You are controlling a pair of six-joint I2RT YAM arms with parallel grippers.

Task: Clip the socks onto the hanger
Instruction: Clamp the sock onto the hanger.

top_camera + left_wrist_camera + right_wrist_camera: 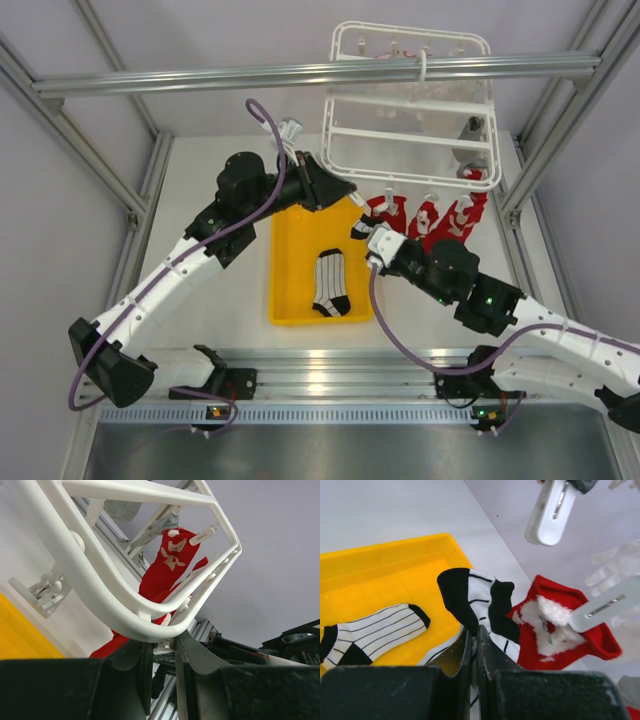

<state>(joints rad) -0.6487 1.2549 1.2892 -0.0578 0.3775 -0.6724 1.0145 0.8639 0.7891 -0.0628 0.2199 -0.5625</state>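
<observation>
Left pincer (pixel 163 645): its two fingers are nearly together. They pinch a small white clip (pixel 162 649). In the top view this pincer (pixel 340 192) is at the near left corner of the hanger.
Clip: it hangs right under the round corner of the hanger. Only a bit of it shows between the fingers.
Hanger (pixel 100 590): a big white frame with bars across it. Its hook is over the beam (pixel 300 75), and the frame (pixel 327 130) hangs tilted above the far side of the table.
Right pincer (pixel 474 630): its fingers are pressed tight together. They pinch the striped sock (pixel 480 600). In the top view this pincer (pixel 372 240) is just right of the tray's far corner and just below the left pincer.
Striped sock: it is white with thin black lines and a black end. It sticks up all bunched from the fingertips, close to the red socks. No clip holds it yet.
Red socks (pixel 430 215): three hang in a row from clips on the near edge of the hanger. One (pixel 555 625) shows a white patch, and a white clip (pixel 592 612) bites it. One (pixel 170 565) also shows through the frame.
Tray (pixel 290 260): it is yellow and sits on the table (pixel 220 300) between the two arms.
Second sock (pixel 331 284): it is striped too, and it lies flat in the tray, near the close end.
Beam: it is grey metal and runs across the top.
</observation>
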